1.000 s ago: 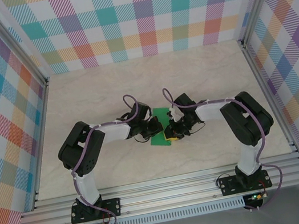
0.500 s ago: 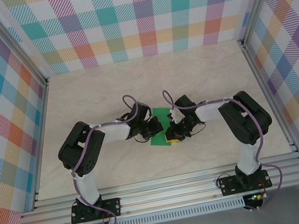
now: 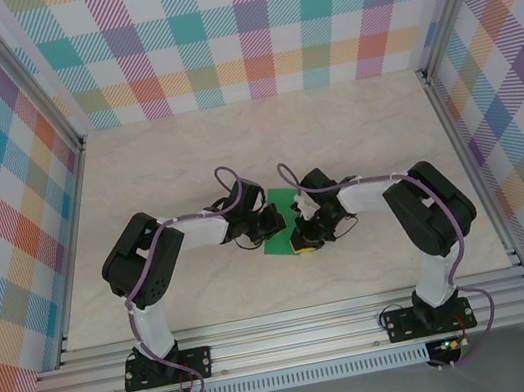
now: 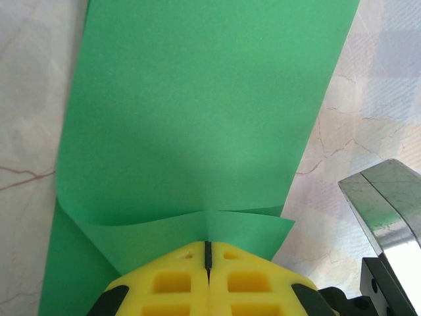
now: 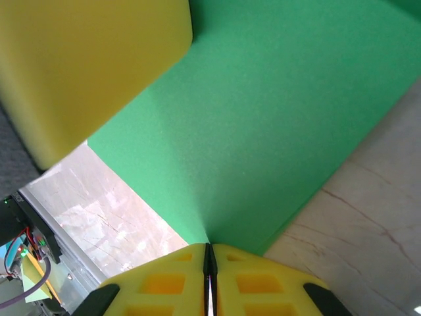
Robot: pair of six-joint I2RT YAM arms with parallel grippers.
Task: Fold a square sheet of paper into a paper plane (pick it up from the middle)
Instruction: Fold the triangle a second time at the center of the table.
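- We see the left gripper clamped on the square sheet of paper, whose near edge curls up.
- The right gripper pinches the sheet's edge, pads together.

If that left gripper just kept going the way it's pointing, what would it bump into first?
The green paper: the left gripper is shut on its near edge, and the sheet stretches straight ahead. Beyond it looks like bare table, though depth is hard to judge.
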